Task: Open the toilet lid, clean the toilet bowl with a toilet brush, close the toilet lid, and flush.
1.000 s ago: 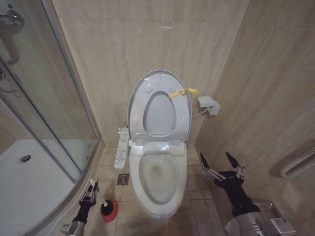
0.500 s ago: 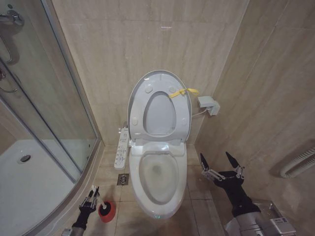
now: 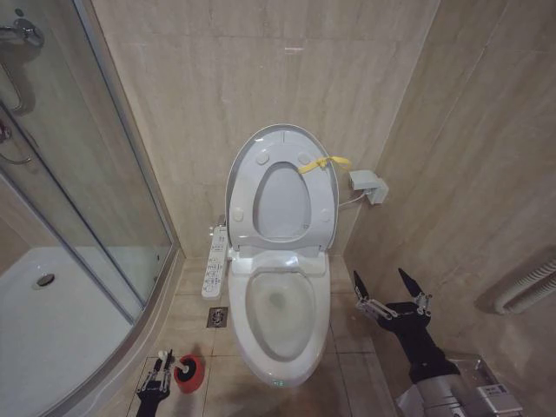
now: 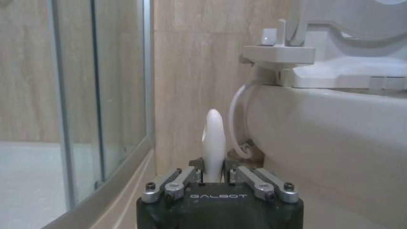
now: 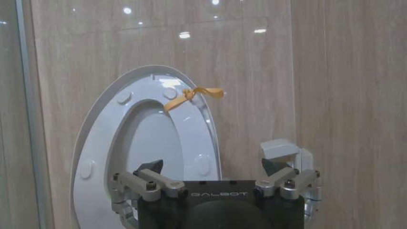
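Head view high, looking down; 2 wrist views low, facing wall; all share toilet lid (image 3: 281, 187).

Beige marble-look wall tiles (image 3: 217, 78) all round, glossy, with ceiling lights mirrored high on them. Curved glass shower enclosure (image 3: 95, 174) filling the far-left corner, as the head camera sees it, its metal frame running down to a raised curb. Inside the enclosure: white shower tray (image 3: 43, 330) with a round drain (image 3: 42, 280), chrome fittings (image 3: 19, 35) up top. Just outside its curb, beige floor tiles (image 3: 187, 304) and a small square floor drain (image 3: 216, 317). Well across from the enclosure, a white wall box (image 3: 368, 185) and a ribbed white hose (image 3: 530, 287).
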`<state>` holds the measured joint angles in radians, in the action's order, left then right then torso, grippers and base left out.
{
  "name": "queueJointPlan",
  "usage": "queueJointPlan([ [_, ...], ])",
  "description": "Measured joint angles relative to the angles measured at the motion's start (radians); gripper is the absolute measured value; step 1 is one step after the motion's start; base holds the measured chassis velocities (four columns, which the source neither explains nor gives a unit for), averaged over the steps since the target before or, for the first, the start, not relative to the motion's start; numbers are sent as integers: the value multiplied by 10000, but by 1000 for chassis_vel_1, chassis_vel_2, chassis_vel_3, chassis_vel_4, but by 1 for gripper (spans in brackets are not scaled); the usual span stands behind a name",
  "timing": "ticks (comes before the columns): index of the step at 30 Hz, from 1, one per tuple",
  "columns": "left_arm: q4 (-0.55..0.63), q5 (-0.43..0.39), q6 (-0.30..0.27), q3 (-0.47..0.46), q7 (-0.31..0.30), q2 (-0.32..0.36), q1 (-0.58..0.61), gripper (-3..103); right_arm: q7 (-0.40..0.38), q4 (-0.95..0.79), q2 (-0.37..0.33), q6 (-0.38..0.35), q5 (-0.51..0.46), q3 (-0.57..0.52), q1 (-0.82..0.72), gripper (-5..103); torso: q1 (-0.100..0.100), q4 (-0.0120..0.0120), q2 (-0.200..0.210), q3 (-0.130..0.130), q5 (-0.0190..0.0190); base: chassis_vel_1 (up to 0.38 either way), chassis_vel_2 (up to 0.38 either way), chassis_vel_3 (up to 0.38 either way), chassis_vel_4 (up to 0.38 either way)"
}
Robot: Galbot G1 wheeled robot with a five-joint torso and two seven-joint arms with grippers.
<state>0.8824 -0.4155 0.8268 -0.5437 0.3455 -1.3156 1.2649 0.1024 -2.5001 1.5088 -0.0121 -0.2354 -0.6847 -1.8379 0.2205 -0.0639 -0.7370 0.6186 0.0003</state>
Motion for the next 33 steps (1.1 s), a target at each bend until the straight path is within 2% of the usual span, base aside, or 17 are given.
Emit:
queueJointPlan([
  [9,681,-39,-107,42,41,10,272,19,0,0,0,0,0,0,0,100,3,0,3,1,-9,0,0,0,0],
  [21,876,15,-108,11,71,95,453,19,0,0,0,0,0,0,0,100,2,0,3,1,-4,0,0,0,0],
  [22,812,16,-108,22,99,116,453,39,0,0,0,0,0,0,0,100,3,1,3,1,-4,0,0,0,0],
  [28,780,12,-106,33,237,217,483,39,0,0,0,0,0,0,0,100,2,0,3,1,-4,0,0,0,0],
  [29,904,9,-106,33,250,242,542,66,0,0,0,0,0,0,0,100,2,0,3,1,-4,0,0,0,0],
  [33,1535,-47,-106,-2,251,282,828,66,0,0,0,0,0,0,0,100,2,1,3,1,-4,0,0,0,0],
])
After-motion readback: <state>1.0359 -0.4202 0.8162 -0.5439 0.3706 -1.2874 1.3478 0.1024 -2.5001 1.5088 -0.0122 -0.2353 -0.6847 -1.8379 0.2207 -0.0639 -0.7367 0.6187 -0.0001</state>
